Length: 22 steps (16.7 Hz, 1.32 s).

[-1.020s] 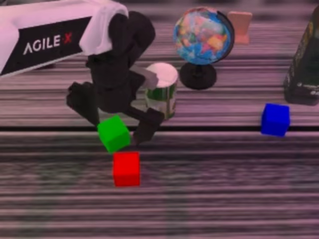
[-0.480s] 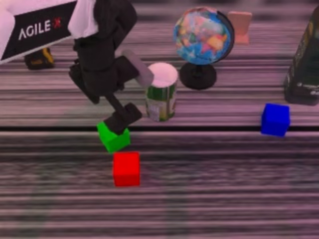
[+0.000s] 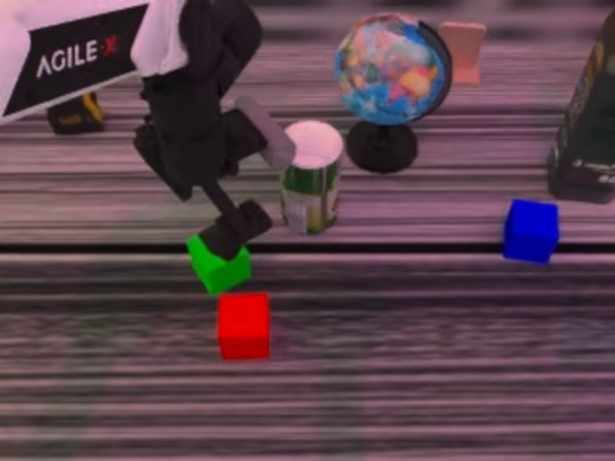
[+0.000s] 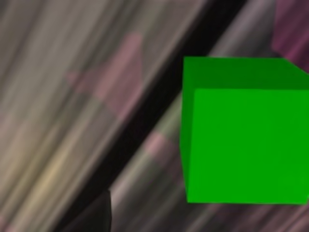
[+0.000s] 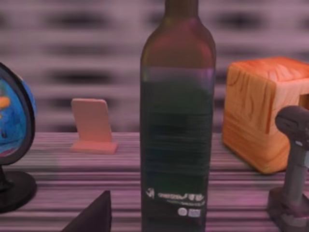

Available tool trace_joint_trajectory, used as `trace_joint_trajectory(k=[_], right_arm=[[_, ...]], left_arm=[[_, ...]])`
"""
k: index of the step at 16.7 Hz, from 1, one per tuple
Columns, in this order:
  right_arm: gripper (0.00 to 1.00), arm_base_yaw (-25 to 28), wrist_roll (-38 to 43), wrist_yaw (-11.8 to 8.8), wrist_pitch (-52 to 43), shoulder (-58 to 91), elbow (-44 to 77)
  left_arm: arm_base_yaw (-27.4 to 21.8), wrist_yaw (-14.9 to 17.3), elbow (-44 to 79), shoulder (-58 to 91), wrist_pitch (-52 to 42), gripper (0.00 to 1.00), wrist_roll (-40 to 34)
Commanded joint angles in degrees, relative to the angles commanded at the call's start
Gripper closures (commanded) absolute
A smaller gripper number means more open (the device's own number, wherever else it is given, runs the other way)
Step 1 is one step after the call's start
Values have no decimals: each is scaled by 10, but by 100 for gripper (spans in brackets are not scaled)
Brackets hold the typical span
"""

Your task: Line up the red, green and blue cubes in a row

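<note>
The green cube (image 3: 220, 266) lies on the table just behind the red cube (image 3: 243, 326), slightly turned, the two close together left of the middle. Far to the right lies the blue cube (image 3: 530, 230), alone. My left gripper (image 3: 207, 206) hangs open above the green cube, one dark finger (image 3: 240, 223) overlapping its far corner. In the left wrist view the green cube (image 4: 244, 140) rests on the table beside one fingertip (image 4: 99, 215), with nothing gripped. My right arm is out of the top view; in its wrist view one fingertip (image 5: 96, 217) shows off to the side, holding nothing.
A white-topped green can (image 3: 311, 182) stands right beside the left gripper. Behind it are a globe (image 3: 389, 77) and a pink stand (image 3: 463, 50). A dark bottle (image 3: 586, 125) stands at the right edge, near the blue cube. A wooden block (image 5: 263, 111) and a grey tool (image 5: 292, 179) appear in the right wrist view.
A second ago the left gripper hung higher, behind the green cube and turned another way. The arm has since come down, turned and drawn back to the left, leaving the cube lying there; nothing moved in the last half second.
</note>
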Motion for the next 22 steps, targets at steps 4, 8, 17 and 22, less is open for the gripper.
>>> trace_joint_trajectory(k=[4, 8, 17, 22], right_arm=[[0, 0, 0, 0, 0, 0, 0], [0, 0, 0, 0, 0, 0, 0], [0, 0, 0, 0, 0, 0, 0], [0, 0, 0, 0, 0, 0, 0]], left_arm=[[2, 0, -47, 32, 83, 0, 1], [3, 1, -91, 64, 157, 0, 3], [3, 1, -93, 67, 161, 38, 3], [3, 1, -93, 67, 161, 75, 3]])
